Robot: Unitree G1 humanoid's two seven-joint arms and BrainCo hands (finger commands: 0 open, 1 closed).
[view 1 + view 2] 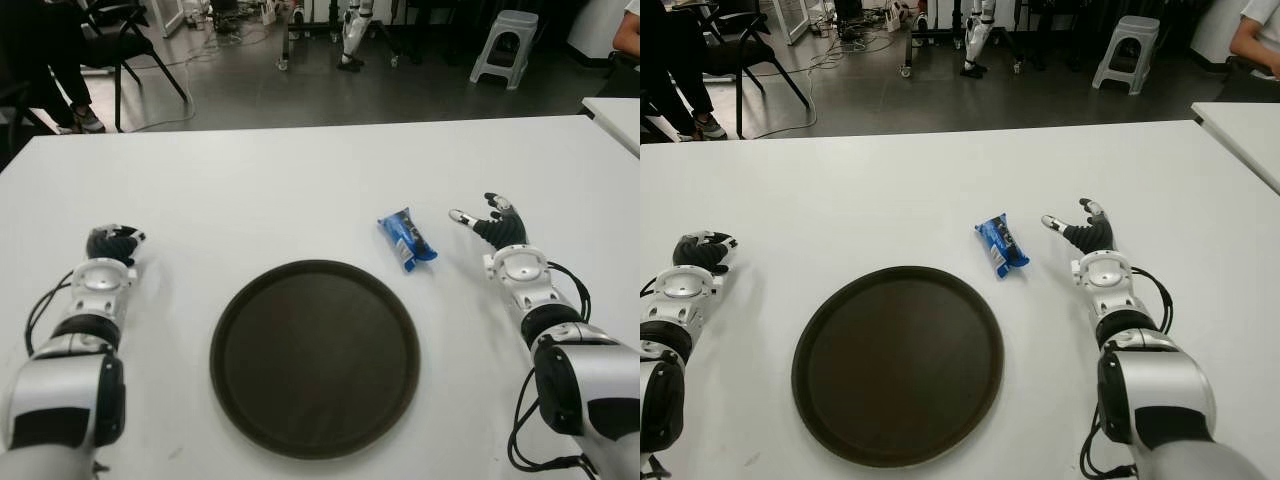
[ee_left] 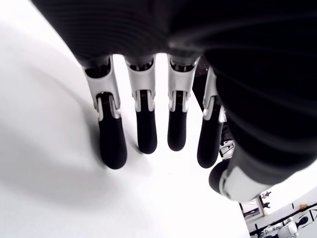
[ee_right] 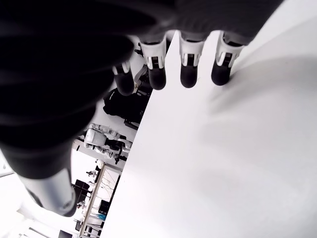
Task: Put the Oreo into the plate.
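A blue Oreo packet [image 1: 407, 240] lies on the white table [image 1: 300, 190], just beyond the far right rim of a round dark brown plate [image 1: 315, 355]. My right hand [image 1: 492, 225] is to the right of the packet, a short gap away, with its fingers [image 3: 189, 62] spread and nothing in them. My left hand [image 1: 113, 243] shows at the left side of the table, left of the plate, its fingers [image 2: 144, 124] stretched out over the tabletop and holding nothing. The plate has nothing on it.
Another white table's corner [image 1: 615, 115] shows at the far right. Beyond the table's far edge are a grey stool [image 1: 506, 45], a black chair [image 1: 120, 40] and a seated person's legs [image 1: 55, 70] on the floor.
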